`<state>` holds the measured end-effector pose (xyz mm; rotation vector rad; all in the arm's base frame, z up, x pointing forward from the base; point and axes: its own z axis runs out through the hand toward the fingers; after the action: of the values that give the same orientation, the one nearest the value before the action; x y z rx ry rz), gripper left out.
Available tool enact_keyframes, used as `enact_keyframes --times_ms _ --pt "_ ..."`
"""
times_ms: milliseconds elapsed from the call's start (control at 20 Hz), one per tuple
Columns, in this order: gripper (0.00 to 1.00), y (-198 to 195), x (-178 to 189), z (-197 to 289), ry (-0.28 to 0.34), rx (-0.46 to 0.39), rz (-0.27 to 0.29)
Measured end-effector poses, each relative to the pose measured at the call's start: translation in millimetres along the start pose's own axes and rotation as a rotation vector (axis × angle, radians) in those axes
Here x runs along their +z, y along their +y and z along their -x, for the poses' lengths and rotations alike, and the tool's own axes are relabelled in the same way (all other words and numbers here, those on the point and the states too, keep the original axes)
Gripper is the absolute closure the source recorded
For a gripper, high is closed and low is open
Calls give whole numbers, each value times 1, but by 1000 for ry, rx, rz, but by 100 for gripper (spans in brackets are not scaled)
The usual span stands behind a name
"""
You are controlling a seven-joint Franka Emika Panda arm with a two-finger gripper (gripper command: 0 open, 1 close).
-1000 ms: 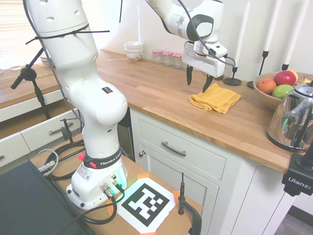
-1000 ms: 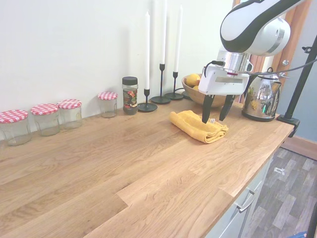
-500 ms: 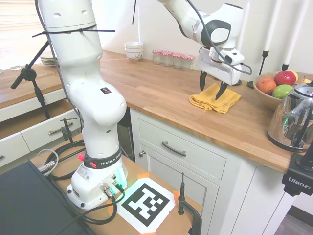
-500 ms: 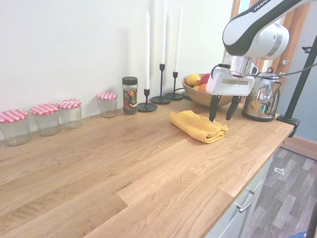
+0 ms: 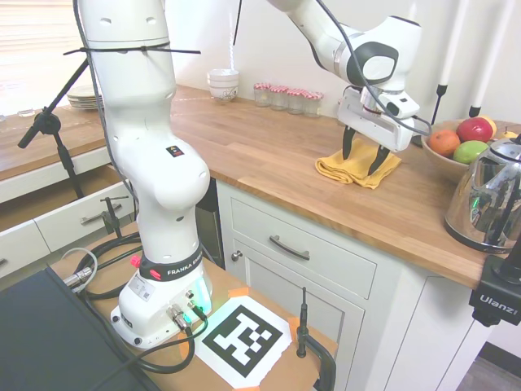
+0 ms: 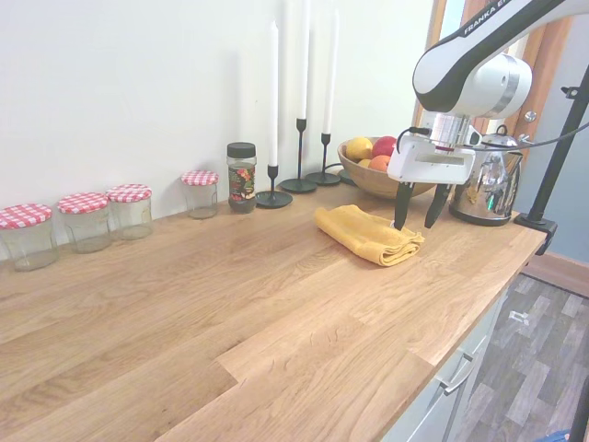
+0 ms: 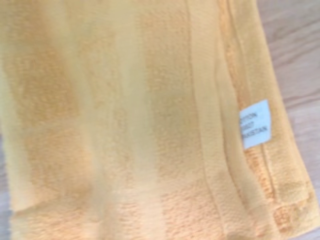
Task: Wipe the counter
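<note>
The counter (image 5: 260,151) (image 6: 230,304) is a long butcher-block top over white drawer cabinets. A folded yellow towel (image 5: 354,169) (image 6: 361,232) lies on it near the fruit bowl. My gripper (image 5: 363,155) (image 6: 416,214) hangs open just above the towel's end nearest the kettle, fingers pointing down and astride the cloth, with nothing held between them. In the wrist view the towel (image 7: 130,120) fills nearly the whole picture, and its white label (image 7: 255,123) shows near one edge.
A wooden fruit bowl (image 5: 435,155) (image 6: 361,180) and a steel kettle (image 5: 492,199) (image 6: 485,189) stand close beyond the towel. Black candlesticks (image 6: 299,175), a spice jar (image 6: 242,177) and red-lidded jars (image 6: 83,221) (image 5: 285,96) line the wall. Stacked white bowls (image 5: 223,84) sit at the far corner.
The open gripper has shifted toward the kettle end of the towel and come lower over it. The towel has not moved.
</note>
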<state>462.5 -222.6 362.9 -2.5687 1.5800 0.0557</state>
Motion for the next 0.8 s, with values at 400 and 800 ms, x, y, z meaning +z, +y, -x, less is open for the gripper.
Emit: enact_keyframes --times_ms 400,800 --pt "100 1 4 -1 -9 3 5" --pt "100 1 11 -2 -22 7 11"
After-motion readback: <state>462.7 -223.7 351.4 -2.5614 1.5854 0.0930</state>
